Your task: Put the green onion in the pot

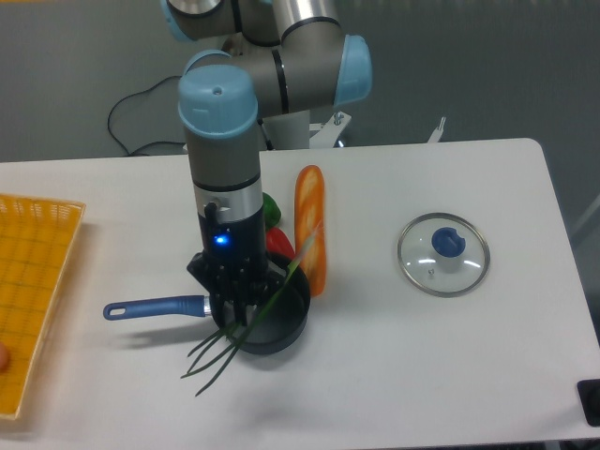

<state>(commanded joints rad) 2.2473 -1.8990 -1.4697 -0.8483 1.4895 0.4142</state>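
The green onion [281, 287] is tilted above the pot, its pale end up by the baguette and its dark stringy leaves [214, 358] splaying out in the air beyond the pot's front-left rim. The pot [286, 323] is a small dark saucepan with a long blue handle [155, 307] pointing left. My gripper [236, 305] hangs at a tilt over the pot's left part, right at the onion stalk. Its black fingers hide the contact, so I cannot tell whether they hold the stalk.
A long orange baguette [310, 225] lies just behind the pot. A red item [278, 242] and a green pepper [272, 208] sit behind the gripper. A glass lid with a blue knob [443, 253] is at the right. A yellow tray [33, 291] is at the left edge.
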